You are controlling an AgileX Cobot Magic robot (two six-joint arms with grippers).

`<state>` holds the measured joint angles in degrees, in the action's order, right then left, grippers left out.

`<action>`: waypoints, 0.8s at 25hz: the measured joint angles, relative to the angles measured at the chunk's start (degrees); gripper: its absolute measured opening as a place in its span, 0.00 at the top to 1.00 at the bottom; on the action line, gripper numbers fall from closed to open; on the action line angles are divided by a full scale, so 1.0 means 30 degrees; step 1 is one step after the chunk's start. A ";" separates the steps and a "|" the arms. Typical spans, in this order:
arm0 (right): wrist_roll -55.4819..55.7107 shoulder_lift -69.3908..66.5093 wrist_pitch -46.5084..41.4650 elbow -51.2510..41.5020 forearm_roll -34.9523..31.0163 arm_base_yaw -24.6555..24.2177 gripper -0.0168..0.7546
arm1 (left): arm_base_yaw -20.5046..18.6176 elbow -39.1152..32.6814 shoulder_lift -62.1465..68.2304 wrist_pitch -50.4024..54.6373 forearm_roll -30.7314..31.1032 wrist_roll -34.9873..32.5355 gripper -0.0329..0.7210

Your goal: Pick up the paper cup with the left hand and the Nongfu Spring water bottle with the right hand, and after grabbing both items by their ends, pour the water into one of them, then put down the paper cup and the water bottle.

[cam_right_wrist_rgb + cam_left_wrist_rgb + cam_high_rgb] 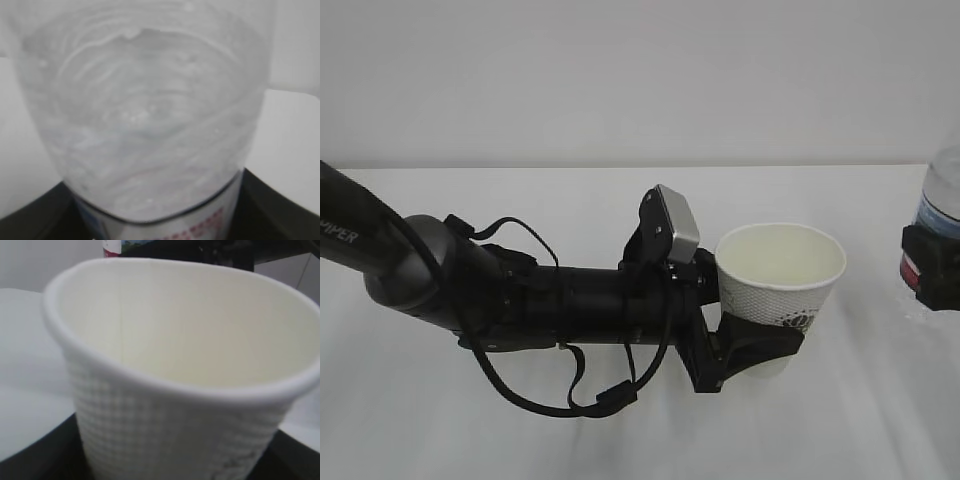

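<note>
While the left hand (745,350) reaches in from the left of the exterior view on its thick black arm (470,285) lettered "PIPER", its black fingers are clamped around the lower part of the paper cup (778,290). The cup stands upright in that grip, raised off the white worktop (620,430), its mouth open to the camera and its cream inside dry as far as can be seen. A small dark logo shows on the cup's dimpled side just above the fingers. A grey camera block (677,222) sits on the wrist just behind the cup, and loose black cables (550,395) hang in a loop under the arm.

At the right edge of the exterior view, well apart from the cup, the right hand (930,265) is closed wide on the Nongfu Spring water bottle (942,205), gripping it at the red label; only part of the bottle is in frame. Seen from the right wrist, the clear ribbed bottle (145,115) fills the picture, blurred, with black fingers (280,210) on either side of it. Whether it holds water cannot be told.
</note>
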<state>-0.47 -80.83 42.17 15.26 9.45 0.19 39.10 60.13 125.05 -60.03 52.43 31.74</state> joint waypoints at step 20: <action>-0.4892 0.0000 -0.0030 0.0000 0.0156 0.0000 0.33 | 0.0073 0.0000 0.0000 0.0192 -0.0092 0.0000 0.24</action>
<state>-15.15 -80.83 42.08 15.26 9.92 0.19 39.32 60.13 125.05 -59.46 52.16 31.74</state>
